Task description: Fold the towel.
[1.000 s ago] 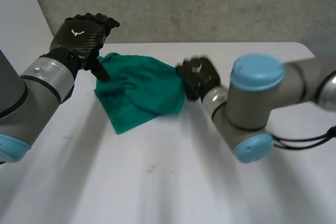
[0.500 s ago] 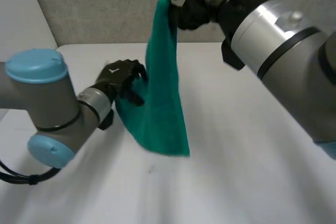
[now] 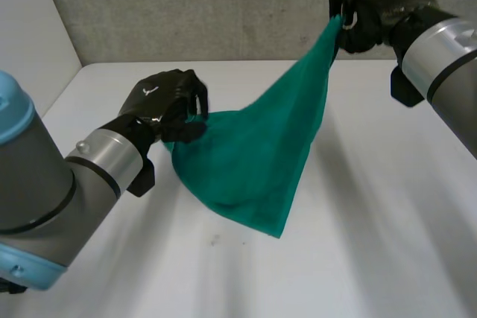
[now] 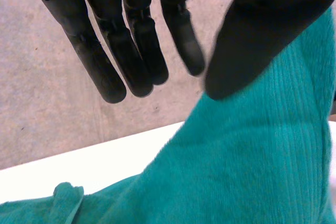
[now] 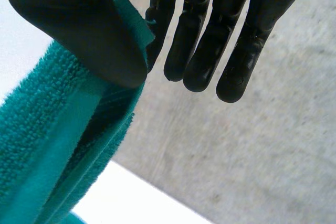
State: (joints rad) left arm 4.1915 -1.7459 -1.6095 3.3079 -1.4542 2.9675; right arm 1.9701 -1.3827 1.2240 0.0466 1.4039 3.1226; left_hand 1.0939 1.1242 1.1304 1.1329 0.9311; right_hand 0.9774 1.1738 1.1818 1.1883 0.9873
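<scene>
The green towel [image 3: 257,154] hangs spread between both hands above the white table [image 3: 373,251], its lowest corner pointing down toward the table. My right hand [image 3: 380,1] is raised high at the back right, pinching the towel's top corner. In the right wrist view the thumb [image 5: 79,30] presses the towel's hem [image 5: 47,145] against the fingers. My left hand [image 3: 160,106] is lower, fingers curled at the towel's left edge. In the left wrist view its thumb [image 4: 262,35] lies on the towel [image 4: 236,171].
A grey wall [image 3: 223,5] runs behind the table's far edge. A white panel [image 3: 30,42] stands at the far left. My left forearm [image 3: 67,176] reaches across the table's left side.
The towel lay crumpled on the table a second ago. My right hand has lifted one corner high and carried it right. My left hand has closed on the towel's left edge.
</scene>
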